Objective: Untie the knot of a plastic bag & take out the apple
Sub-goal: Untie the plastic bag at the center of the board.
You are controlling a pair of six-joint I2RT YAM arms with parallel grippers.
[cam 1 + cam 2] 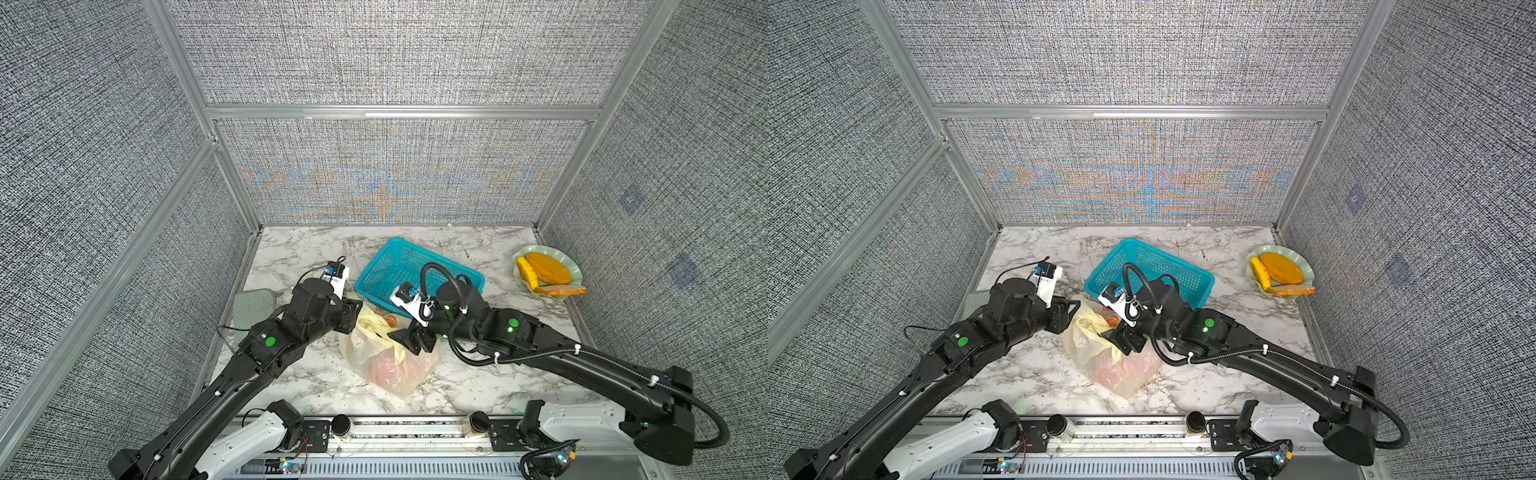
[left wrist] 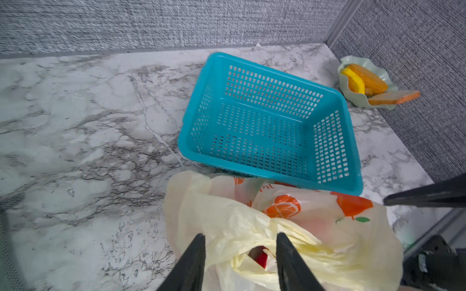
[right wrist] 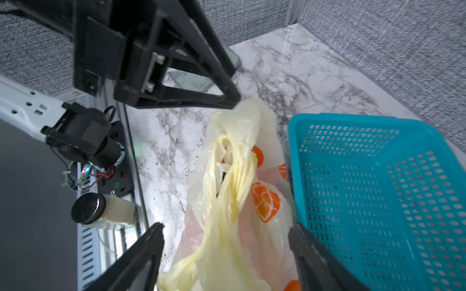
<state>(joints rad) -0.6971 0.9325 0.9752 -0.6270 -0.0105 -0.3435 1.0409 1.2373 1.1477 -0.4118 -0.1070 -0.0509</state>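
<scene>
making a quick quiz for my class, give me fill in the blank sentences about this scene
1. The teal basket holds ____.
2. The plastic bag lies on a table with a ____ pattern.
3. The left gripper and the right gripper both stand ____ over the bag.
4. The green dish sits in the table's far ____ corner.
Missing words: nothing; marble; open; right.

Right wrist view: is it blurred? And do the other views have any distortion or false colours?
Right wrist view: barely, the bag and the basket show clearly. Left wrist view: sharp, with even light. Both top views: sharp, but rainbow moiré covers the back wall.
</scene>
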